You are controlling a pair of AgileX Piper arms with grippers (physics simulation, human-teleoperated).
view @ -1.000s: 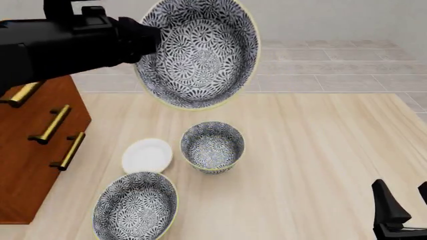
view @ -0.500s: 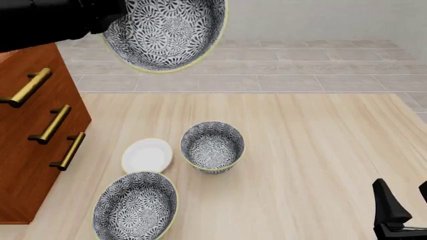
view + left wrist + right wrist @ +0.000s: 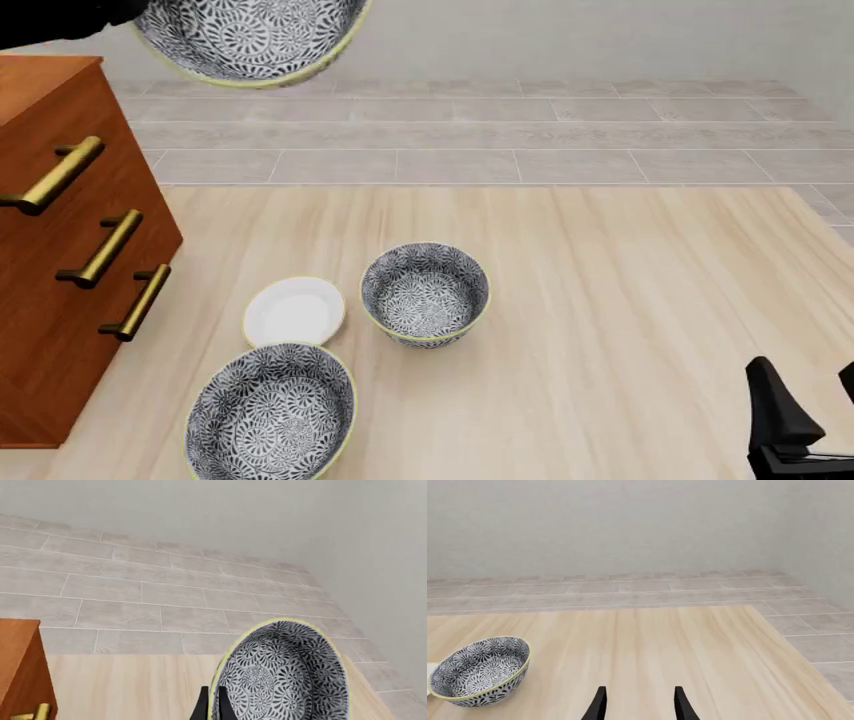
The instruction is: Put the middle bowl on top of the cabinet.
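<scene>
The left gripper (image 3: 212, 707) is clamped on the rim of the middle bowl (image 3: 247, 40), which hangs tilted in the air at 11 o'clock of the front view, up to the right of the cabinet (image 3: 60, 240) (not yet over it). The right gripper (image 3: 637, 705) stands parted, holding nothing, at 5 o'clock over the table (image 3: 641, 300).

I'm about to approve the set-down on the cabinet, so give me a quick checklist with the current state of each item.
1. Middle bowl held by left pincer: ok, rim clamped.
2. Bowl lifted off the table: ok.
3. Bowl over the cabinet top: not ok, mostly beyond its right edge.
4. Cabinet top free: cannot tell, mostly out of view.
5. Right pincer out of the way: ok, open, low.
6. Deep bowl and white plate undisturbed: ok.
</scene>
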